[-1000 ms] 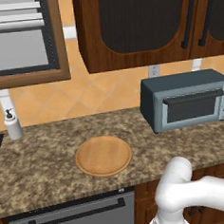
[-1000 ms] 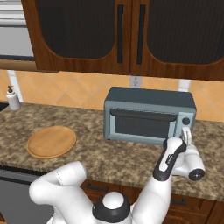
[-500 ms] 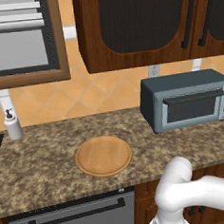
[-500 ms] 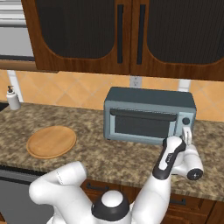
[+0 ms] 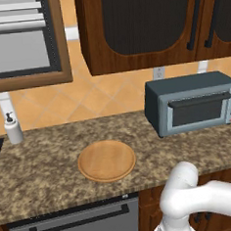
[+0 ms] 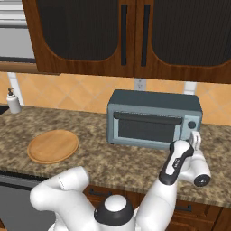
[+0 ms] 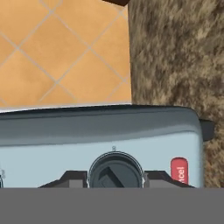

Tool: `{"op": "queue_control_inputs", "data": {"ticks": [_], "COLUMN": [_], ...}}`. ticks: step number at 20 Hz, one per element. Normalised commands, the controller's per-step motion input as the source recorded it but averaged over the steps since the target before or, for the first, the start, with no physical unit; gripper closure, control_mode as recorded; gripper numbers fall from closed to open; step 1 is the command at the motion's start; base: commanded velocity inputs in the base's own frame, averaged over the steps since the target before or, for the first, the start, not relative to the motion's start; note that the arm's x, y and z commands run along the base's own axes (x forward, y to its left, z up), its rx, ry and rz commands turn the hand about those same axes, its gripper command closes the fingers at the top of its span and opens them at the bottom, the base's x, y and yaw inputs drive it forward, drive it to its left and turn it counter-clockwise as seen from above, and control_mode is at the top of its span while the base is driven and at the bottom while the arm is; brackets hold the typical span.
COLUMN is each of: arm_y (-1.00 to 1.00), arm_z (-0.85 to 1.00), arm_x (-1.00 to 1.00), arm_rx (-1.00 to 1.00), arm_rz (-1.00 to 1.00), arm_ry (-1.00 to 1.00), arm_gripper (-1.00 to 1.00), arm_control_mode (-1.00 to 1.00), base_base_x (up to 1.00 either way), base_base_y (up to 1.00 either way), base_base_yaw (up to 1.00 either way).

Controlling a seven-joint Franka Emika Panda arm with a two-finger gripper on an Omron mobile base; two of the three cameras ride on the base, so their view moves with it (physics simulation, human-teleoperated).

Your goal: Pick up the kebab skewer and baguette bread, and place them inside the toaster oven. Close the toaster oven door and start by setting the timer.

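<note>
The toaster oven (image 6: 153, 118) sits on the surface right of the wooden board (image 6: 53, 145), its door (image 6: 145, 127) shut. Our end effector (image 7: 114, 183) straddles the timer knob (image 7: 115, 171), fingers apart around it. We judge a square, centred grip before twisting matters.

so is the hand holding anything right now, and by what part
The hand sits at the toaster oven's timer knob, a fingertip either side. Whether they actually pinch it cannot be told.

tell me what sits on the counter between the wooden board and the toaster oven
Nothing: bare granite counter between the wooden board and the toaster oven, in both base views.
</note>
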Motion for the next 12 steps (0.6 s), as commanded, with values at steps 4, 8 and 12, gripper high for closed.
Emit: {"op": "queue_control_inputs", "data": {"ticks": [4,8,12], "arm_y": [0.33,0.35,0.38], "arm_z": [0.0,0.0,0.1], "arm_x": [0.0,0.0,0.06], "arm_rx": [0.16,0.17,0.18], "arm_rz": [0.0,0.0,0.0], "arm_ry": [0.0,0.0,0.0], "arm_gripper": [1.0,1.0,1.0], "arm_control_mode": [-1.0,-1.0,-1.0], "base_base_x": [0.0,0.0,0.0], "base_base_y": [0.0,0.0,0.0], "base_base_yaw": [0.0,0.0,0.0]}}
